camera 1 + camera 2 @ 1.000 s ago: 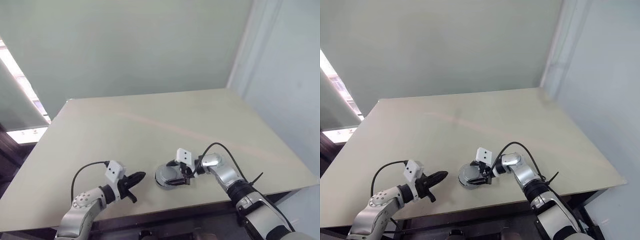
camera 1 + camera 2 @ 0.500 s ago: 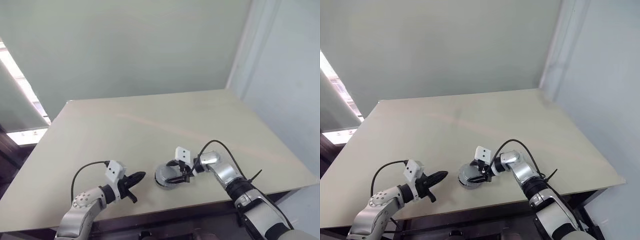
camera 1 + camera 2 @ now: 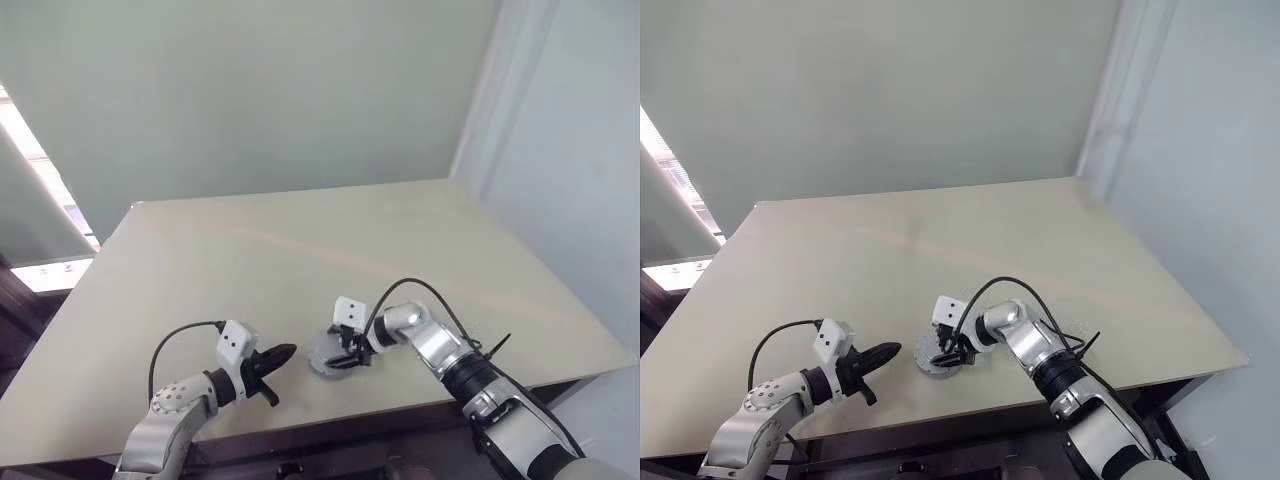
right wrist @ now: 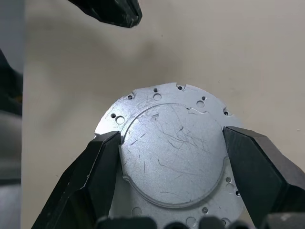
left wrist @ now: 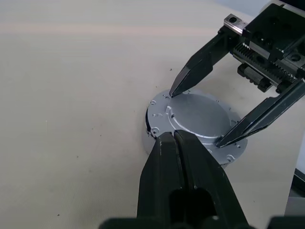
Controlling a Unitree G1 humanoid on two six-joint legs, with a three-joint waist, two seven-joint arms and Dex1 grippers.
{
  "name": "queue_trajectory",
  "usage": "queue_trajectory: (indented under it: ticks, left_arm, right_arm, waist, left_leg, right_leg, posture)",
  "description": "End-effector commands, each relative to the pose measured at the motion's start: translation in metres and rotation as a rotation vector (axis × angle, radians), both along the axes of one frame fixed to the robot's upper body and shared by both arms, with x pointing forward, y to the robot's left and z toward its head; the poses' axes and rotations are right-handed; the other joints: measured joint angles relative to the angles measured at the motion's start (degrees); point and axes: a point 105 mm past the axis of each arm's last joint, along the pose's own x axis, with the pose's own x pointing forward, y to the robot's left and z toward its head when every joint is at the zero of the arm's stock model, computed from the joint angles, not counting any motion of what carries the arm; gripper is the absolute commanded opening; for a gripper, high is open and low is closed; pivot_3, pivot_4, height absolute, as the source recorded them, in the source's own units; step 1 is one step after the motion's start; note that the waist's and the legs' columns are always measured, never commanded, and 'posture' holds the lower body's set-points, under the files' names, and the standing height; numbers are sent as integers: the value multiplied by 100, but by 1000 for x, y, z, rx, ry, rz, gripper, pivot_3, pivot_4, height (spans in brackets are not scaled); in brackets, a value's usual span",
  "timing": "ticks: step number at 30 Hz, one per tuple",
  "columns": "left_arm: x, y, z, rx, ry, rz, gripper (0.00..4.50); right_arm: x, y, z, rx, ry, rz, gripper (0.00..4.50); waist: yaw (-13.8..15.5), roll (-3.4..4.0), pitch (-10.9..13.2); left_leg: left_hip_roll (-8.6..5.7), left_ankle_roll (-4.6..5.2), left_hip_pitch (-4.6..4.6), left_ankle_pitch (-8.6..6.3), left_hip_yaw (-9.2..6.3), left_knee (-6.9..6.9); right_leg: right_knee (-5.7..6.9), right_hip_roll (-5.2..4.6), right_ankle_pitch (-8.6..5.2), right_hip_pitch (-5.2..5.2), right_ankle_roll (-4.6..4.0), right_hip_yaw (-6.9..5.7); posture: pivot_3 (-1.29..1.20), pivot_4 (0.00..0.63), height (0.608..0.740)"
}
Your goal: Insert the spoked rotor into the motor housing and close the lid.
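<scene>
The lid [image 4: 174, 152], a flat round silver-grey disc with a scratched raised centre and small holes round its rim, lies face up on a low round body near the table's front edge [image 3: 325, 352]. What lies under it is mostly hidden, so the spoked rotor is out of view and the motor housing shows only in part. My right gripper [image 3: 345, 358] reaches down from the right, and its two black fingertips [image 4: 107, 143] press on opposite sides of the raised centre. My left gripper [image 3: 283, 353] is shut and empty, its tip [image 5: 174, 136] just left of the lid's rim.
The beige table [image 3: 300, 250] runs far back to a pale wall. Its front edge lies just below both arms. A black cable [image 3: 420, 290] loops above my right wrist.
My right wrist has tipped to point more steeply down and leftward over the lid, and its fingers have narrowed slightly onto it. The left gripper has moved slightly right, toward the lid.
</scene>
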Motion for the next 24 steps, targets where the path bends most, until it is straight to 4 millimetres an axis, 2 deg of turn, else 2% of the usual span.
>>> queue_trajectory:
  ticks: [1,10,24]
  left_arm:
    - [5,-3,10,-3,-48,-9,0]
    - [5,-6,8,-14,-46,-10,0]
    - [7,-8,7,-17,-50,-12,0]
  right_arm:
    - [2,-4,-5,-72,-1,-38,3245]
    - [1,-7,-11,-107,40,-97,3245]
    - [-7,-15,-25,-228,21,-64,3245]
  waist:
    - [0,0,0]
    - [-1,0,0]
    - [-5,3,-2]
  left_leg:
    - [0,0,0,0,0,0]
    - [0,0,1,0,-1,1]
    - [0,-1,2,-1,0,-3]
  right_leg:
    - [0,0,0,0,0,0]
    - [0,-1,-1,2,0,-1]
    - [-3,-2,-2,1,0,-2]
  posture:
    - [0,0,740]
    - [0,0,740]
    - [0,0,740]
